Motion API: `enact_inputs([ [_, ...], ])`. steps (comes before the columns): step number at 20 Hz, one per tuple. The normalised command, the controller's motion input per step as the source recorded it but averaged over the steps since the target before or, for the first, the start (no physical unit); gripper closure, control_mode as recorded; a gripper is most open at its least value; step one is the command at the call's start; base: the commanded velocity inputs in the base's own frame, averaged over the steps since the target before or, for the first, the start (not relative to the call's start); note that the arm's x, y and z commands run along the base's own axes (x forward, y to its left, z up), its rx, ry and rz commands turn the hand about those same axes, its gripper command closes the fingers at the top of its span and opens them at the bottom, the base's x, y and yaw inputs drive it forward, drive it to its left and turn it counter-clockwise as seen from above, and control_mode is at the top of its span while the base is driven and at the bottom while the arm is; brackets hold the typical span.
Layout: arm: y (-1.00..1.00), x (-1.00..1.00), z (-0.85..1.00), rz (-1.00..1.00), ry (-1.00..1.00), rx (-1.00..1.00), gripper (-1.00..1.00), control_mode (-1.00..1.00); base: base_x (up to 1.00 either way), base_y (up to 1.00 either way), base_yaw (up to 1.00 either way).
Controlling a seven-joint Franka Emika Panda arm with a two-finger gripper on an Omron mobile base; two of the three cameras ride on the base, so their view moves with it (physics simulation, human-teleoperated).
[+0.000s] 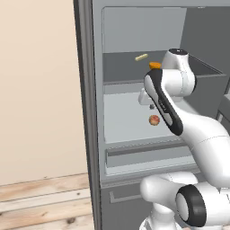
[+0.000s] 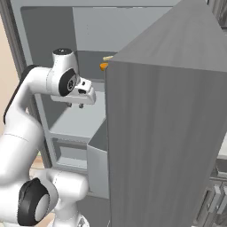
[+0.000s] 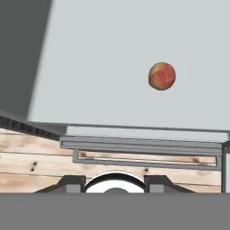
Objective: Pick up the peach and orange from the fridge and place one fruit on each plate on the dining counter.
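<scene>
The fridge (image 1: 88, 112) stands open. The peach (image 1: 154, 120), mottled red and yellow, lies on its pale middle shelf (image 1: 121, 117) and appears upper right in the hand view (image 3: 162, 76). On the shelf above sits the orange (image 1: 155, 65) (image 2: 103, 66), partly hidden by my arm. My gripper (image 1: 152, 106) (image 2: 75, 105) (image 3: 114, 182) hangs inside the fridge over the middle shelf, above and a little left of the peach. Its fingers are apart with nothing between them. The plates and the dining counter are out of view.
A pale yellow stick-shaped item (image 1: 141, 57) lies behind the orange on the upper shelf. The open grey fridge door (image 2: 164, 133) stands close on the right. Drawers (image 1: 148, 157) sit below the shelf. Wood floor (image 1: 40, 197) lies to the left.
</scene>
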Motion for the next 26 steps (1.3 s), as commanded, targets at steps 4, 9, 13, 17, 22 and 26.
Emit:
enact_inputs([
  [4,0.00,-0.08,-0.04,0.00,0.01,0.00,-1.00,-1.00,0.00,0.00,0.00],
  [9,-0.11,-0.06,-0.54,-0.09,-0.01,0.02,-1.00,-1.00,0.00,0.00,0.00],
  [13,-0.36,0.36,-0.48,-0.16,0.00,0.06,-1.00,-1.00,0.00,0.00,0.00],
  [17,-0.33,0.51,-0.33,-0.14,0.00,0.03,-1.00,-1.00,0.00,0.00,0.00],
  [22,-0.29,0.53,-0.38,-0.04,0.00,0.01,-1.00,-1.00,0.00,0.00,0.00],
  [26,-0.24,0.42,-0.40,0.00,0.00,0.00,-1.00,-1.00,0.00,0.00,0.00],
])
